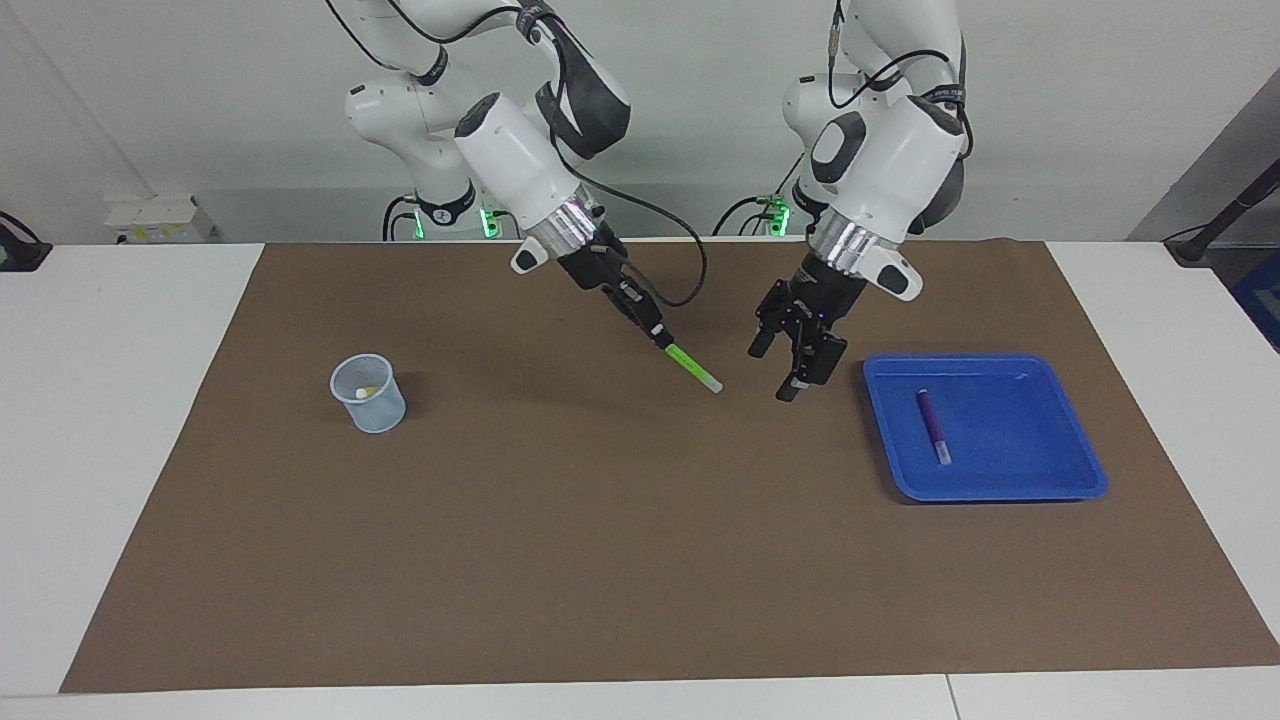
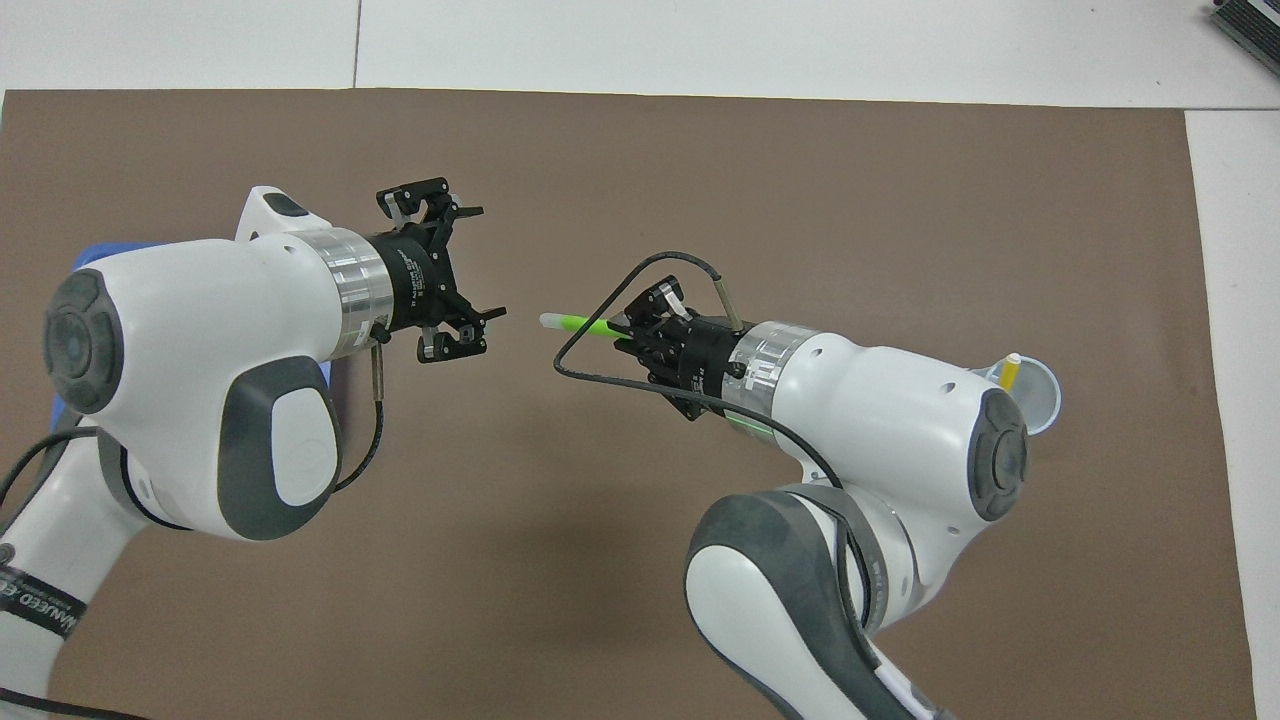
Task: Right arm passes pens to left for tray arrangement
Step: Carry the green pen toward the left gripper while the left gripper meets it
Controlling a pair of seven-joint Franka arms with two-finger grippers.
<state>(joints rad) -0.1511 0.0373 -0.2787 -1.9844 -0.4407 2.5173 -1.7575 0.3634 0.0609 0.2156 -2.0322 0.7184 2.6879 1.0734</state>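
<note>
- Right gripper (image 1: 660, 338) clamping the green pen (image 1: 694, 368) by its back end, fingers closed on the barrel, up in the air over the middle of the brown mat (image 1: 640, 560), toward the edge of the worktop where the robots stand.
- Holding the pen at one end, seemingly so as to be leaving most of its length free for the other arm to grasp.
- Green pen slanting downward out of the fingers, long axis running along the length of the worktop, whitish cap end leading and pointing at the left gripper (image 1: 788, 370).
- Left gripper hanging over the mat beside the tray (image 1: 1085, 470), fingers spread wide and gripping nothing, the gap facing the pen's cap, apparently readying to be receiving it; cap tip near the fingers but not touching.
- Purple pen (image 1: 932, 425) lying flat in the blue tray, at the left arm's end of the worktop, long axis running roughly from the robots' edge toward the opposite edge, whitish end pointing away from the robots.
- Yellow pen (image 1: 371, 391) standing in the plastic cup (image 1: 369, 394) at the right arm's end of the worktop, leaning on the rim, whitish cap uppermost.
- Judging by this: one pen placed, one being handed across, one waiting in the cup.
</note>
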